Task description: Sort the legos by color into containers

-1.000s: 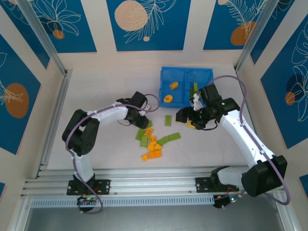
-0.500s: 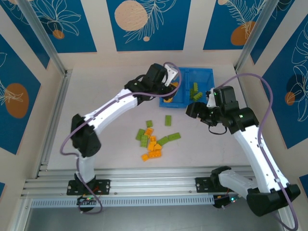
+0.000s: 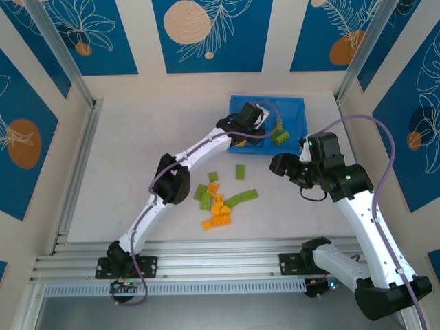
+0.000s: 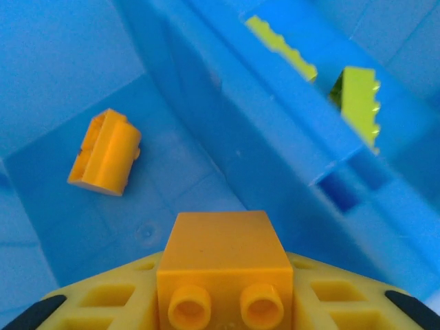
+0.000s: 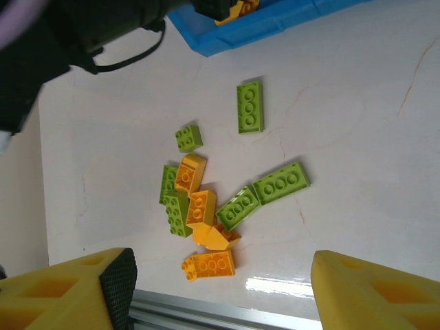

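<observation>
The blue tray (image 3: 289, 103) sits at the far side of the desk (image 3: 137, 172), its two compartments split by a raised divider (image 4: 254, 130). The left pincer (image 3: 251, 118) hangs over the left compartment (image 4: 179, 179), clamped on a chunky orange-yellow brick (image 4: 221, 258). The brick shows a smooth square face and two round studs on its near side, and it is wedged between the yellow fingers (image 4: 103, 299). Below it a second orange brick (image 4: 104, 152) lies tipped over on the compartment floor, away from the walls. Across the divider, in the right compartment (image 3: 294, 117), light green bricks (image 4: 359, 103) lie with their studded edges showing.

The right pincer (image 3: 279, 165) hovers above the desk just in front of the tray's near edge, its fingers (image 5: 69, 289) wide apart with nothing between them. In the right wrist view the loose legos (image 5: 206, 206) lie on the desk in a small heap, orange and green mixed together. A flat green plate (image 5: 250, 106) lies by itself between the heap and the tray. A small square green brick (image 5: 188, 137) sits near the heap's top. Two longer green plates (image 5: 281, 182) lie nearly end to end on one side. The short orange blocks (image 5: 202, 207) huddle in the middle, some touching the green ones beside them. One orange plate (image 5: 210, 263) lies at the edge nearest the arms.
</observation>
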### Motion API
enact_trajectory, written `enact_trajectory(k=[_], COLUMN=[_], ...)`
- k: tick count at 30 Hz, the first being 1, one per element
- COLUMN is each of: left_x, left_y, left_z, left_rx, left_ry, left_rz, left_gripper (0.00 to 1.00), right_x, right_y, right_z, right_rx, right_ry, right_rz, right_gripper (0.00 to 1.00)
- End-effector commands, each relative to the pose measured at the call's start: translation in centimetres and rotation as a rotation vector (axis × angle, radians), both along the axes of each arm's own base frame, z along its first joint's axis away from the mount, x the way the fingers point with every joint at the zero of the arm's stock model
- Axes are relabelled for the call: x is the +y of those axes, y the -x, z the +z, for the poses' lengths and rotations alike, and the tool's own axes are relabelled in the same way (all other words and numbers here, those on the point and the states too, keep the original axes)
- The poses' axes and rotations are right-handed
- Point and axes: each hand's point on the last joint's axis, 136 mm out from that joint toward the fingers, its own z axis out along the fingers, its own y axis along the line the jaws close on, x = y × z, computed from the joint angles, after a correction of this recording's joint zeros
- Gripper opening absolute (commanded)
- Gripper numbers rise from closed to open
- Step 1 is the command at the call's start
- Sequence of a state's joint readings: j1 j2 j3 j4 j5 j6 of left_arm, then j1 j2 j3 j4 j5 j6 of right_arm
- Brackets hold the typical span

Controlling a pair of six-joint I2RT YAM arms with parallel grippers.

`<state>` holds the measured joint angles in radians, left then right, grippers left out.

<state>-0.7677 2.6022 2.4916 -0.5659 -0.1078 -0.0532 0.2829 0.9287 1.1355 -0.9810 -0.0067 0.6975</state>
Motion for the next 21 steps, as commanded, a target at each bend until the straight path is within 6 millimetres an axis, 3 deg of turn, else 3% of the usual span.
enact_trajectory(k=[1, 5, 9, 11, 15, 19, 21], left_x=[0.4, 0.0, 0.2, 0.4, 1.3, 3.8, 5.5], left_y=[-0.8, -0.5, -0.2, 0.2, 2.5, 6.8, 9.5], left_z=[0.3, 0.6, 3.4, 5.9, 13.3, 20.8, 23.1], left_rx=[-0.001, 0.022, 0.006, -0.009, -0.054, -0.148, -0.202], left_ry=[0.013, 0.043, 0.075, 0.098, 0.182, 0.275, 0.290], left_rz=[0.035, 0.028, 0.030, 0.026, -0.017, -0.099, -0.160], left_gripper=[0.42, 0.55, 0.60, 0.59, 0.58, 0.58, 0.58], right_x=[-0.1, -0.2, -0.2, -0.2, -0.1, 0.7, 1.5], right_y=[0.6, 0.7, 0.6, 0.5, 0.1, -0.6, -1.1], right_z=[0.0, 0.2, 0.5, 0.5, 0.1, -0.7, -1.3], right_rx=[0.007, 0.003, -0.004, -0.008, -0.003, 0.015, 0.030], right_ry=[-0.013, -0.010, -0.014, -0.014, -0.011, -0.011, -0.005], right_rz=[-0.009, -0.011, -0.012, -0.012, -0.017, 0.001, 0.024], right_gripper=[0.70, 0.70, 0.70, 0.70, 0.70, 0.69, 0.69])
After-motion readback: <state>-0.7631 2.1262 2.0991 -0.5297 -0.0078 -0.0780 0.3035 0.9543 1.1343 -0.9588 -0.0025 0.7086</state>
